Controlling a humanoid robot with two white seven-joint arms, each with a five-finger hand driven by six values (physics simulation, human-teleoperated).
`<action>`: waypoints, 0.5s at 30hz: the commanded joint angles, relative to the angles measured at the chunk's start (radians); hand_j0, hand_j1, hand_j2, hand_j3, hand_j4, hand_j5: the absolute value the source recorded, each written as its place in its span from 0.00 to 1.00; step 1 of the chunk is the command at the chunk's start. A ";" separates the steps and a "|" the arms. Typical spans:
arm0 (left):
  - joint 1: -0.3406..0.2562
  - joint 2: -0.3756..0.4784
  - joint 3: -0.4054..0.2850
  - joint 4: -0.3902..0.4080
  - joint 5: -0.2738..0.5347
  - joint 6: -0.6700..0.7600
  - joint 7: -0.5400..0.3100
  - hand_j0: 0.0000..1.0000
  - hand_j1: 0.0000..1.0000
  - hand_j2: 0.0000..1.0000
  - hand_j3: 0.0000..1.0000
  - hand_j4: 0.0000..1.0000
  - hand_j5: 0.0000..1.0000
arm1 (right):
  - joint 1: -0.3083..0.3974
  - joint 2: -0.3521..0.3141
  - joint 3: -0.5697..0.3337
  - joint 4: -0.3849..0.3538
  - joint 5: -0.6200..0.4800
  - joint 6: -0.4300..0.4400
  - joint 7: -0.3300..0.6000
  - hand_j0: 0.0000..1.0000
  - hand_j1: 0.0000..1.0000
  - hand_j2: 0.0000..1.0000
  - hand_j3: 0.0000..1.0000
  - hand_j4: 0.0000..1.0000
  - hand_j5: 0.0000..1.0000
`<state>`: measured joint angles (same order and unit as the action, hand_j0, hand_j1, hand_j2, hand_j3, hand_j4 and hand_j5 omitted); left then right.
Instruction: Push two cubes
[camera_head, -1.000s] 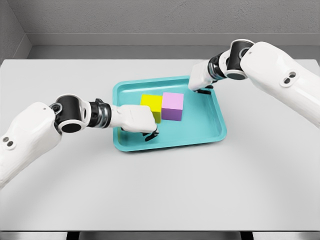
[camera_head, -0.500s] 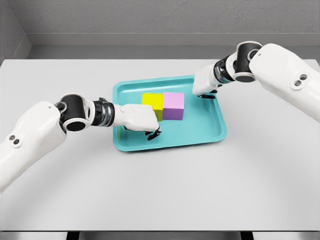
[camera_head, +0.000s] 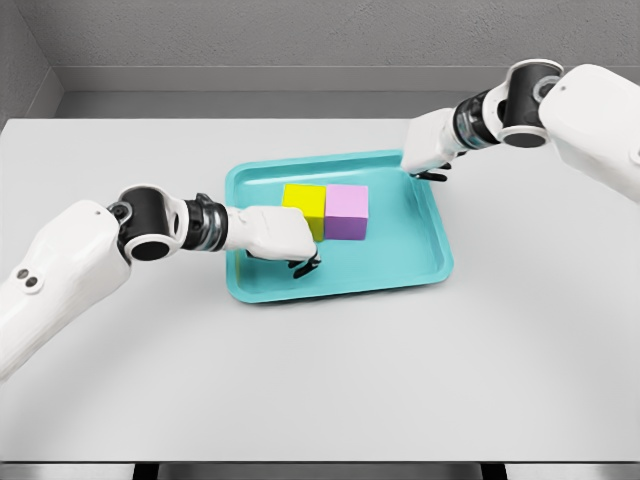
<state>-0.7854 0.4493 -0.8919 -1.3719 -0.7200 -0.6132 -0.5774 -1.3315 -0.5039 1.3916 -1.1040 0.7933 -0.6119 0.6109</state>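
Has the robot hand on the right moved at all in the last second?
Yes. The right robot hand has pulled back up and to the right, from over the tray's inside to its far right corner, away from the pink cube.

Left hand touches yellow cube beside pink cube.

I see no words, no numbers, no signs anywhere. Yellow cube: plain sides, no letters. Pink cube: plain too. Blue-green tray: no label. White arms: only small dark dots, nothing I can read. Gray table: bare, no marks.
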 joint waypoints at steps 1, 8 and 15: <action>0.000 0.000 0.002 0.000 0.004 0.002 -0.001 0.28 0.28 0.28 0.28 0.28 0.28 | 0.000 -0.008 0.001 -0.004 -0.002 0.001 0.000 0.17 0.17 0.17 0.17 0.17 0.17; 0.002 -0.004 -0.001 -0.012 0.005 0.002 -0.001 0.28 0.28 0.28 0.28 0.28 0.28 | 0.005 -0.021 0.001 -0.020 -0.003 0.001 0.000 0.17 0.17 0.17 0.17 0.17 0.17; 0.014 0.005 0.001 -0.067 0.014 0.002 0.001 0.28 0.28 0.28 0.28 0.28 0.28 | 0.005 -0.051 0.004 -0.046 -0.003 0.001 0.000 0.19 0.19 0.19 0.19 0.19 0.19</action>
<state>-0.7716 0.4497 -0.8932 -1.4214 -0.7134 -0.6132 -0.5768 -1.3269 -0.5461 1.3969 -1.1457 0.7886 -0.6120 0.6109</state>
